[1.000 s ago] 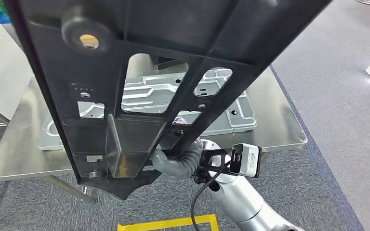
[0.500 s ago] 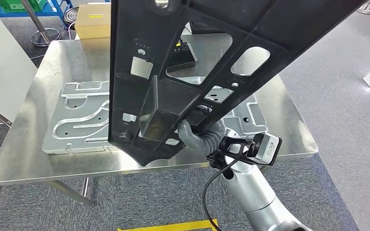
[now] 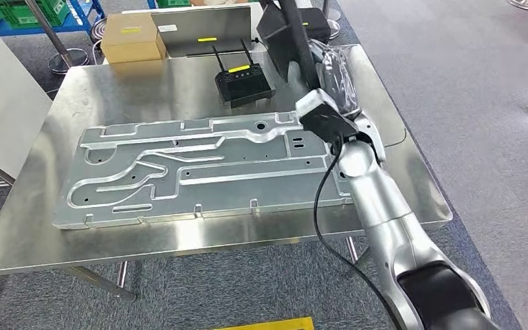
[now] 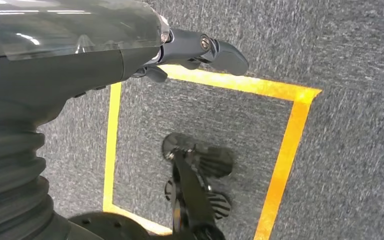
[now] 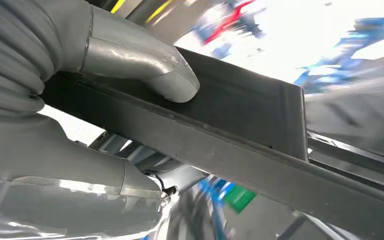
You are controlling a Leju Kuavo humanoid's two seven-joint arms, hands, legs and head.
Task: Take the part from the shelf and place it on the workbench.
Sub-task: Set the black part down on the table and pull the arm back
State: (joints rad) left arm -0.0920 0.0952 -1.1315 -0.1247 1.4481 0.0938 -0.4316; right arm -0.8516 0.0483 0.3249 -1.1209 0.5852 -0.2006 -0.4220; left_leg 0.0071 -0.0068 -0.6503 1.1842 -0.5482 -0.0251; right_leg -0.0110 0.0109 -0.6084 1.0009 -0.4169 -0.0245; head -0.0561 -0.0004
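I had the right hand point(image 5: 105, 100) clamped on the black part point(image 3: 290, 41), which stood edge-on at the top centre of the head view, above the workbench point(image 3: 41, 234), clear of the aluminium plate point(image 3: 199, 172). The idle left hand point(image 4: 130, 55) hung empty, fingers loose.

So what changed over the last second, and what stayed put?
The right hand has carried the black part away from the camera: it no longer fills the head view and now stands over the far right of the workbench, not yet set down. The right arm has stretched forward. The hand keeps its grip. The metal plate, remote controller and cardboard box lie unmoved.
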